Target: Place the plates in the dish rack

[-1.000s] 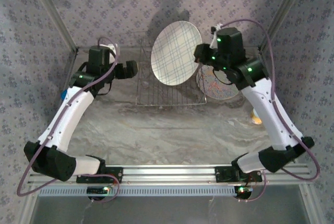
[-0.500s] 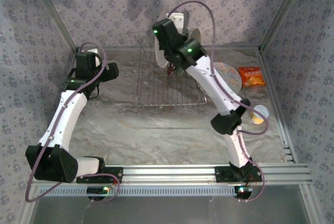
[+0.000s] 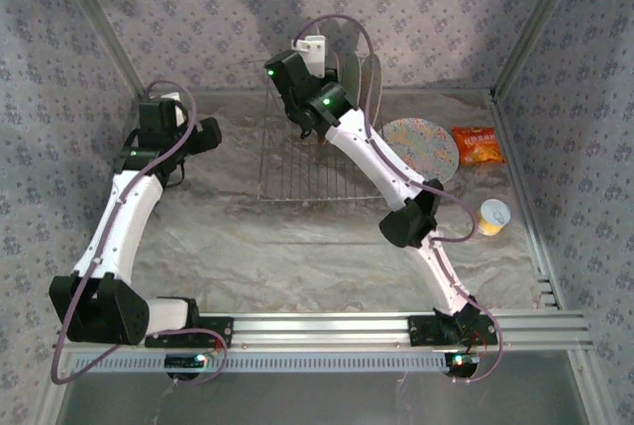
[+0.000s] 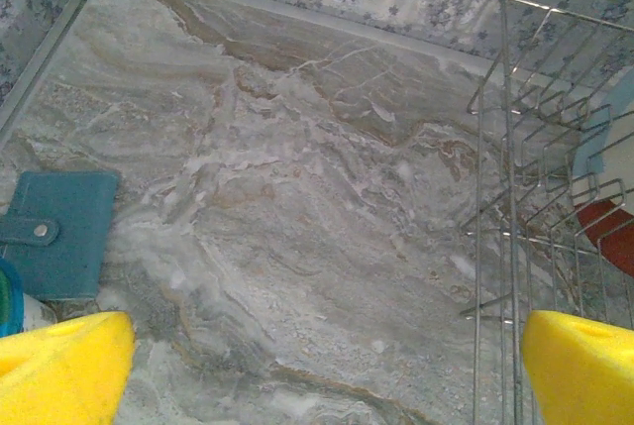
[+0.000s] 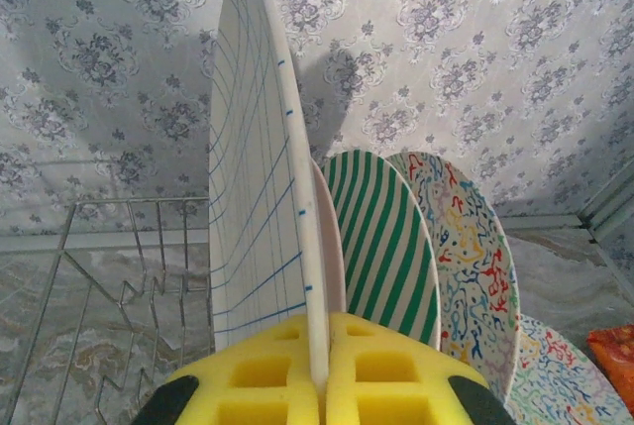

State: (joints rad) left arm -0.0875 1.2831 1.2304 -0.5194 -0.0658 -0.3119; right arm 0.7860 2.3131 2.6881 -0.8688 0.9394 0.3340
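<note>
Standing on edge, the pale plaid plate (image 5: 253,197) shows thin blue and grey lines crossing its white face, with small blue ticks along its rim. The right gripper (image 5: 319,371) is clamped on its lower rim, one yellow pad on each side. The plate hangs over the far end of the dish rack (image 3: 317,172), whose silver wires show to its left in the right wrist view. Just behind it stand three more plates in a row: a cream plate (image 5: 332,247), a green-white striped plate (image 5: 381,237) and an upright floral plate (image 5: 466,257). A second floral plate (image 3: 421,145) lies flat on the table right of the rack, beside an orange packet (image 3: 477,145).

The left gripper (image 4: 322,375) hangs with its jaws spread wide and nothing between them, over bare marble left of the rack, near a teal wallet (image 4: 54,232).

A second earlier the right arm sat on the right side with the plaid plate's face turned up toward the overhead camera. It has since swung across to the rack's far end and the plate now stands edge-on. The left gripper has drawn back a little from the rack.
</note>
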